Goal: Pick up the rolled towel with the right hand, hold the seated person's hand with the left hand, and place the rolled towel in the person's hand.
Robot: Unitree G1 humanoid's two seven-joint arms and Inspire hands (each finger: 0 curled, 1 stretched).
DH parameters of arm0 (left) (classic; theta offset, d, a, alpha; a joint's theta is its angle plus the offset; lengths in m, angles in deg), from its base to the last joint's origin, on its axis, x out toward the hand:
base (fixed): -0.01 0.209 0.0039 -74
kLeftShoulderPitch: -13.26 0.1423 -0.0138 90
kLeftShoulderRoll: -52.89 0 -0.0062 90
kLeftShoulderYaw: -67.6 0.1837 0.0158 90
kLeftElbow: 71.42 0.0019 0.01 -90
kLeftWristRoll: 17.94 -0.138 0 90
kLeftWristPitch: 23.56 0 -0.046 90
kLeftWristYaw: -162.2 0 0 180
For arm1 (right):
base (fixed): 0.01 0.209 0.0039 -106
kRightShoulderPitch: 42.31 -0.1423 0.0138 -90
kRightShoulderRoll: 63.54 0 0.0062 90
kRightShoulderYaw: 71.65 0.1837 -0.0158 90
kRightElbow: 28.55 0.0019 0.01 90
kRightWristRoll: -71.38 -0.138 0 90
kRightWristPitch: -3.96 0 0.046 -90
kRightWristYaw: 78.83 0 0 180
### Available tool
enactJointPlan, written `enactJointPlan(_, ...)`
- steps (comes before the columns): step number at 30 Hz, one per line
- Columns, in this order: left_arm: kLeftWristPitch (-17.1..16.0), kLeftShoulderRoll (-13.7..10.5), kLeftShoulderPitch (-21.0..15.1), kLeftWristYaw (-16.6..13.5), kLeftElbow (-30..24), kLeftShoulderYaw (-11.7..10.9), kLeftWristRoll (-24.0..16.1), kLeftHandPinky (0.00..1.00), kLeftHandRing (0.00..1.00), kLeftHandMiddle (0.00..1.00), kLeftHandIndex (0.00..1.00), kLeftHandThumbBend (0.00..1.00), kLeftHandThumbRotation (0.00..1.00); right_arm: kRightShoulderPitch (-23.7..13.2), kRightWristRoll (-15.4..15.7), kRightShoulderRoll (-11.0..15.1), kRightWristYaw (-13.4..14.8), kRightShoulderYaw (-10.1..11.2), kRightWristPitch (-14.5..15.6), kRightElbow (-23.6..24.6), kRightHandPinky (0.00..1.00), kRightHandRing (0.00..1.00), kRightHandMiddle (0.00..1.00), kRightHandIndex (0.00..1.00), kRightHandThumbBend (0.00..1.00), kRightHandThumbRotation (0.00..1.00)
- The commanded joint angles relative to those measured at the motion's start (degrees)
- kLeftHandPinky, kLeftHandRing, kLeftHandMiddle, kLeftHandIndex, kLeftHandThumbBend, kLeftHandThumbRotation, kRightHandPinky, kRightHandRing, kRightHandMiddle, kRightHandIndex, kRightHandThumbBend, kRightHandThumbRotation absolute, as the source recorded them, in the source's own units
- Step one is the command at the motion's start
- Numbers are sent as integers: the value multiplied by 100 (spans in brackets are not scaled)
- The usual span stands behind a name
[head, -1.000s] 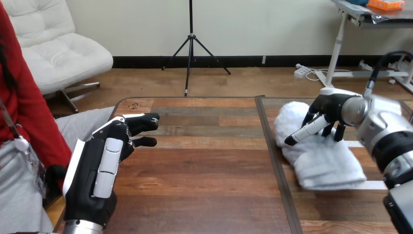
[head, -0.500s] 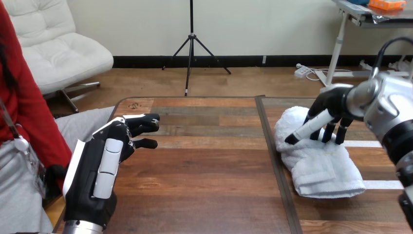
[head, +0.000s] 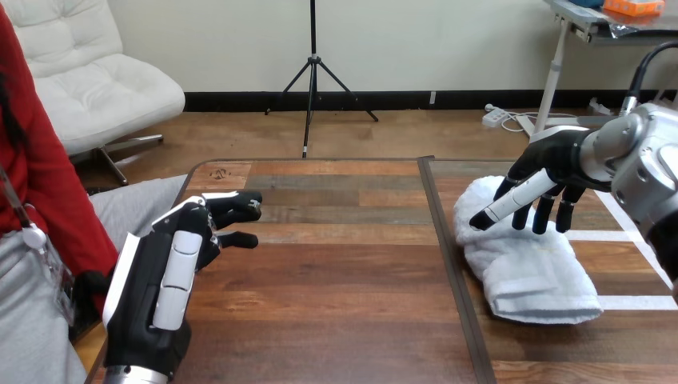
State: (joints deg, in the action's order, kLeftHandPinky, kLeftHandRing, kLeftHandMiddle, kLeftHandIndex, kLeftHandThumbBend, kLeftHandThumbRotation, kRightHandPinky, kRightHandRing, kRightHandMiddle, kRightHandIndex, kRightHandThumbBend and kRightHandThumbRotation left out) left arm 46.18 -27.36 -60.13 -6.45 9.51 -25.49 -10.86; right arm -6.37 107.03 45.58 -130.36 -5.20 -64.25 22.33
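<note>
The robot's right hand (head: pixel 553 162), at the upper right of the frame, is open: its fingers hang nearly straight, pointing down over the far end of the white rolled terry towel (head: pixel 528 270). Whether the fingertips touch the cloth cannot be told, and they hide part of that end. The towel lies on the brown wooden table (head: pixel 344 280) at centre right. The left hand (head: pixel 160 284), at lower left, is open and holds nothing, fingers stretched over the table's left edge.

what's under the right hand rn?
The white towel, lying on the table. The right hand is over its far end, fingers pointing down. The fingers hide part of the towel, so I cannot tell if they touch it.
</note>
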Motion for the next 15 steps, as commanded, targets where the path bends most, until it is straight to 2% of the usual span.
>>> enactJointPlan(1, -85, -19, -278, 17, -113, -12, 25, 60, 72, 71, 57, 69, 100, 227, -72, 518, -299, 419, 481, 1887, 38, 51, 57, 72, 93, 46)
enactJointPlan(7, -98, -15, -277, 19, -94, -5, 22, 60, 72, 71, 56, 70, 100, 435, -53, 629, -326, 650, 688, 2566, 36, 47, 55, 67, 93, 45)
enactJointPlan(15, -112, -8, -268, 4, -76, 15, -26, 60, 72, 71, 56, 72, 100, 731, -99, 766, -171, 972, 614, 3272, 37, 45, 53, 63, 91, 45)
